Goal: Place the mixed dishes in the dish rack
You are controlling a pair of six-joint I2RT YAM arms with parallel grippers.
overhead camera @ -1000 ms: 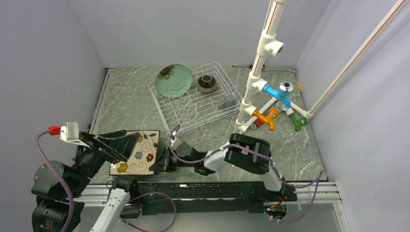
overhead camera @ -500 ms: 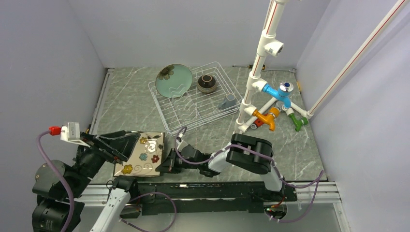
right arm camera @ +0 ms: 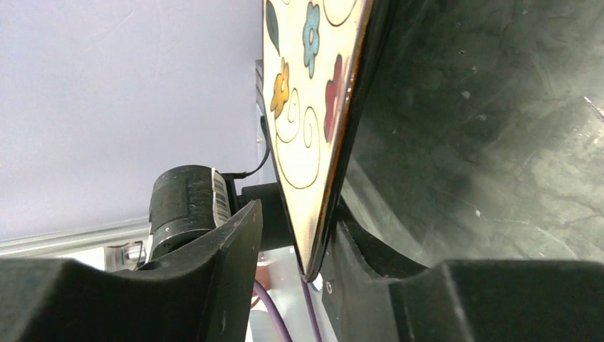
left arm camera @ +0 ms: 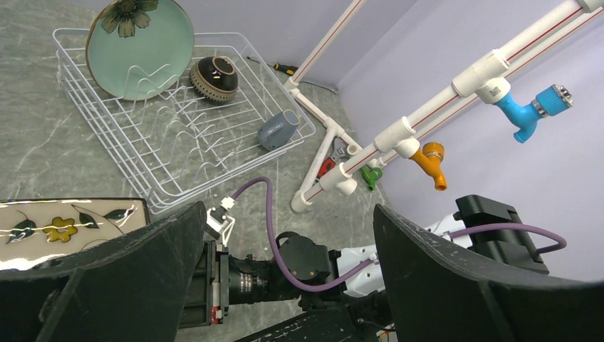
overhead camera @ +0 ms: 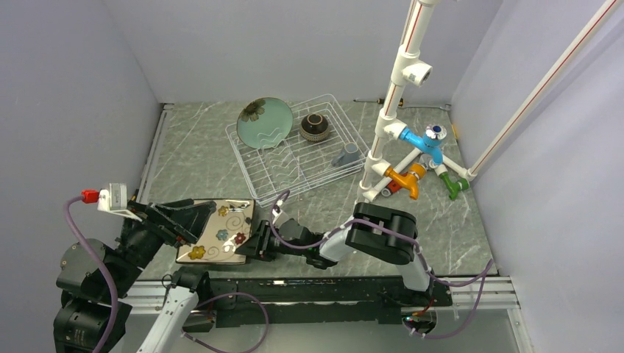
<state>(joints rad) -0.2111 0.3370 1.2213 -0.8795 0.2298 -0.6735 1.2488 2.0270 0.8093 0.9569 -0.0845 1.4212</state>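
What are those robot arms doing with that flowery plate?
The right arm pinches one edge of the cream floral square plate in its jaws. The left arm has its jaws open beside it. The pale green round plate, brown bowl and small grey mug already sit in the white wire dish rack.

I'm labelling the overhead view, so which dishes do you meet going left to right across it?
cream floral square plate → pale green round plate → brown bowl → small grey mug
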